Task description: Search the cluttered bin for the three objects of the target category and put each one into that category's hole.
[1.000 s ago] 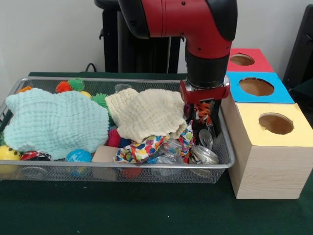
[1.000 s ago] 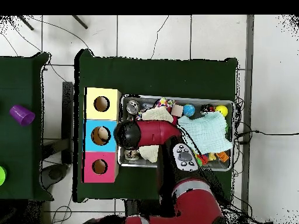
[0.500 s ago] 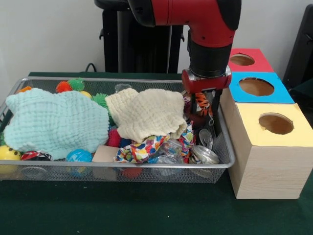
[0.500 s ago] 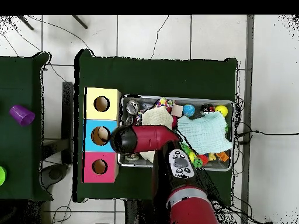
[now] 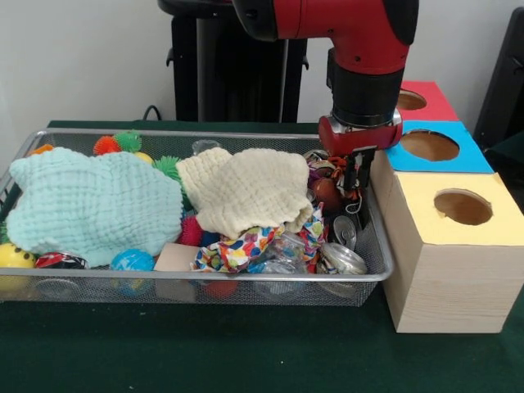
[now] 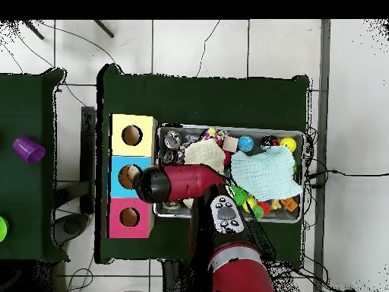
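Observation:
My gripper point(image 5: 353, 173) hangs over the right end of the wire bin point(image 5: 205, 277), close to the blue-topped box point(image 5: 430, 145). Its black fingers point(image 5: 350, 170) are shut on a small orange striped toy point(image 5: 337, 163), held a little above the clutter. Beside the blue box stand a yellow-topped box point(image 5: 463, 206) in front and a red-topped box point(image 5: 408, 100) behind, each with a round hole. In the overhead view the arm's wrist point(image 6: 153, 184) covers the gripper; it sits over the bin's edge point(image 6: 228, 128) next to the blue box point(image 6: 120, 163).
A mint cloth point(image 5: 90, 205) and a cream cloth point(image 5: 246, 190) cover much of the bin. Spiky balls point(image 5: 115, 144), a patterned rag point(image 5: 246, 246), metal cans point(image 5: 344, 258), a brown ball point(image 5: 326, 193), a blue ball point(image 5: 131, 260) and a yellow ball point(image 5: 15, 255) lie around them.
The gripper has risen out of the clutter and shifted toward the boxes, carrying the orange striped toy up with it. The cloths have not moved.

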Robot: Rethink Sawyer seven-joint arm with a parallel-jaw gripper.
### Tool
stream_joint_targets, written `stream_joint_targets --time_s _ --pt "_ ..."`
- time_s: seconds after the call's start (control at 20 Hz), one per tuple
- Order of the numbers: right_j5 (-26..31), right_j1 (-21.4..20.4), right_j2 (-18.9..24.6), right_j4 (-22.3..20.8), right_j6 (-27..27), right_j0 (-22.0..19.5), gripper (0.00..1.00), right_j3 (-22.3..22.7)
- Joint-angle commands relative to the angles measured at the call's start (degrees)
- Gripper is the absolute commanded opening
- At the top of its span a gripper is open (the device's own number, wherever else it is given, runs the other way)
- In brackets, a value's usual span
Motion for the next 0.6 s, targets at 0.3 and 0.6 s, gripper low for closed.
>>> stream_joint_targets --time_s 0.3,0.6 --pt "-3.9 0.8 3.1 2.5 10.5 2.7 0.00 4.1" --pt "-3.0 0.3 4.2 3.6 10.0 1.6 0.00 5.3"
